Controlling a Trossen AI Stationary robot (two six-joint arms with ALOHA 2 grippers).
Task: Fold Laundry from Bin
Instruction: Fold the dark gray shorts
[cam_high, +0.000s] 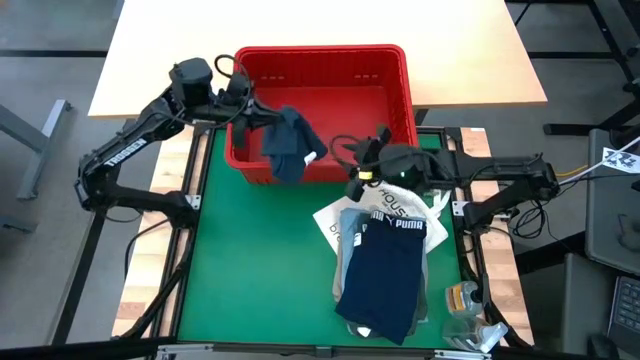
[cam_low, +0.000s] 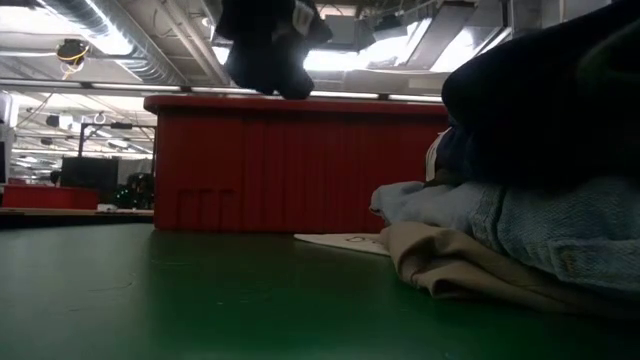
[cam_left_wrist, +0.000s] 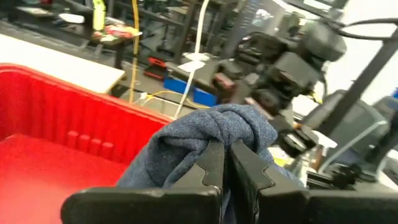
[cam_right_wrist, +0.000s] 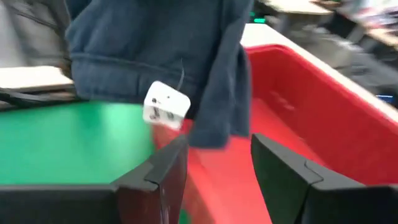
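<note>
Green matting covers the worktop (cam_high: 260, 270), and the red bin (cam_high: 325, 75) stands at its 12 o'clock edge. Inside the bin only bare red floor shows, as far as the high view lets me see.

At 5 o'clock from the bin a pile of laundry lies on the mat: navy shorts (cam_high: 385, 275) on top, a white tote bag (cam_high: 335, 222) partly under them, and in the low view a light blue garment (cam_low: 540, 225) over a beige one (cam_low: 470, 270). Most of the pile's lower layers are hidden.

The left end effector (cam_left_wrist: 227, 171) is closed on a dark blue garment (cam_high: 290, 145), which hangs over the bin's front wall, toward its 7 o'clock corner. In the low view its top is cut off.

The right end effector (cam_right_wrist: 214, 168) stands with fingers partly open and holds nothing. It is at 3 o'clock of the hanging garment, very near its lower hem and white tag (cam_right_wrist: 166, 104).
</note>
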